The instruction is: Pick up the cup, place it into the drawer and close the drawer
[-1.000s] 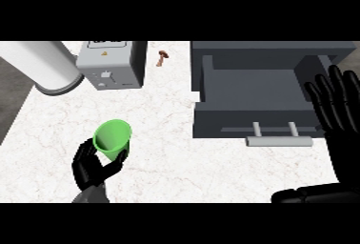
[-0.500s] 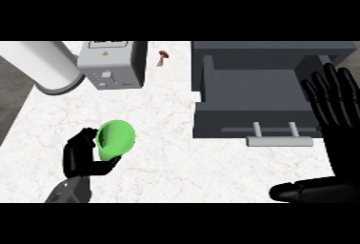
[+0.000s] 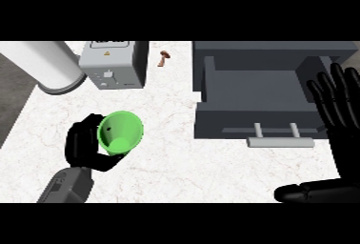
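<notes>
My left hand [image 3: 88,145] sits at about eight o'clock in the head view, its fingers curled round the green cup [image 3: 120,132], which I hold above the white marbled counter [image 3: 175,157]. The cup is tilted so that its open mouth faces up toward me and I can see down into its lighter green bottom. My grey forearm comes in from the lower edge below it.

My right hand [image 3: 341,109] stands at three o'clock, fingers straight and spread, pointing toward twelve, resting near the right edge with nothing in it.

The grey drawer [image 3: 256,95] lies open between one and three o'clock, its bare inside showing, with a pale handle [image 3: 280,140] on its front face, nearest me. The cup is well apart from the drawer, off to its left.

At eleven o'clock stands a grey boxy appliance [image 3: 112,64], with a white cylinder [image 3: 45,66] just beside it at ten. A small brown object [image 3: 165,57] lies at twelve o'clock, between the appliance and the drawer.
</notes>
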